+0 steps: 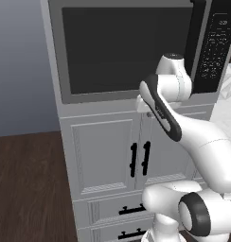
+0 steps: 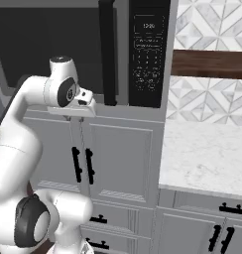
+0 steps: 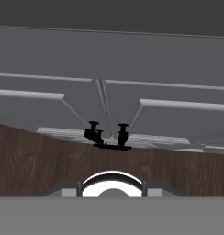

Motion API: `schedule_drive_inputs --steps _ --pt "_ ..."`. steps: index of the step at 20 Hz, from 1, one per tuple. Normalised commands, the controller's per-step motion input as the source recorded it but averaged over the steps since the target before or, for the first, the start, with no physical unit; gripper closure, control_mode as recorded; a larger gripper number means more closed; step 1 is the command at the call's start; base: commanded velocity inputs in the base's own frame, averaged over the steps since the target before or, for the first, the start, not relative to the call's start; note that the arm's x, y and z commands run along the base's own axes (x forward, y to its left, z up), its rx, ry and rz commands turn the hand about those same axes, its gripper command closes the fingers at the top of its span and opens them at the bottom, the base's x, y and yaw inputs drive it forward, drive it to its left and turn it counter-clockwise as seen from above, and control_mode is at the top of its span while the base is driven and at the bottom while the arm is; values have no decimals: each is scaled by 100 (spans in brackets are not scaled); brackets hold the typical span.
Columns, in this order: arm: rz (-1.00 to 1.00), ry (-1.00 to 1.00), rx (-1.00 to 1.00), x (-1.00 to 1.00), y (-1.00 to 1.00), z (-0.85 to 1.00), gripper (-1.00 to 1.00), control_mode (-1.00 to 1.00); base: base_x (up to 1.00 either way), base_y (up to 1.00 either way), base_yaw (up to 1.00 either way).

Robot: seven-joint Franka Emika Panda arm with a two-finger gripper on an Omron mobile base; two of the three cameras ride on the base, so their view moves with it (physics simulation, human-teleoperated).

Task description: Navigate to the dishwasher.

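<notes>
the robot faces the big black microwave (image 1: 127, 47) and grey cabinet doors (image 2: 118, 158), so it should drive sideways to find the dishwasher, and i cannot tell if its gripper is open.

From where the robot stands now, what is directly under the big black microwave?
Under the microwave sit two light grey cabinet doors with vertical black handles, then drawers below. The arm covers part of the right door and drawers.
</notes>
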Motion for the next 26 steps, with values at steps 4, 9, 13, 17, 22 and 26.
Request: schedule_drive_inputs --steps 4,9,13,17,22,26 --pt "0 0 0 0 0 0 -100 100 0 0 0" --pt "0 0 0 0 0 0 -100 100 -45 0 0" --pt "0 0 0 0 0 0 -100 100 -27 0 0" --pt "0 0 0 0 0 0 -100 100 -5 -2 0" --pt "0 0 0 0 0 0 -100 100 -38 16 49" --pt "0 0 0 0 0 0 -100 100 -36 32 71"
